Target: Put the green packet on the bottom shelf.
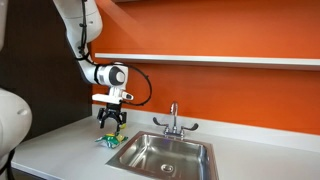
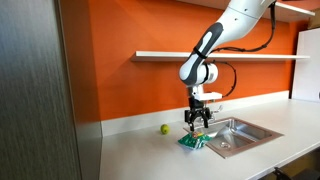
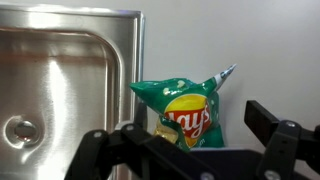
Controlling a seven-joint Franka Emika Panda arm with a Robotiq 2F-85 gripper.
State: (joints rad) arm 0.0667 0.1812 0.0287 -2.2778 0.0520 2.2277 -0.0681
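Observation:
The green packet (image 3: 187, 108) is a green Lay's chip bag with a yellow and red logo. It lies flat on the grey countertop beside the steel sink, and shows in both exterior views (image 1: 107, 141) (image 2: 191, 143). My gripper (image 3: 195, 140) is open, its black fingers spread to either side of the packet and just above it (image 1: 111, 122) (image 2: 198, 120). Nothing is held. The bottom shelf (image 1: 220, 60) (image 2: 190, 56) is a long thin white board on the orange wall, well above the gripper.
The steel sink (image 1: 165, 155) (image 2: 235, 135) (image 3: 60, 100) with its tap (image 1: 173, 120) lies right next to the packet. A small yellow-green ball (image 2: 165, 128) rests on the counter near the wall. A grey cabinet side (image 2: 40, 90) stands close by.

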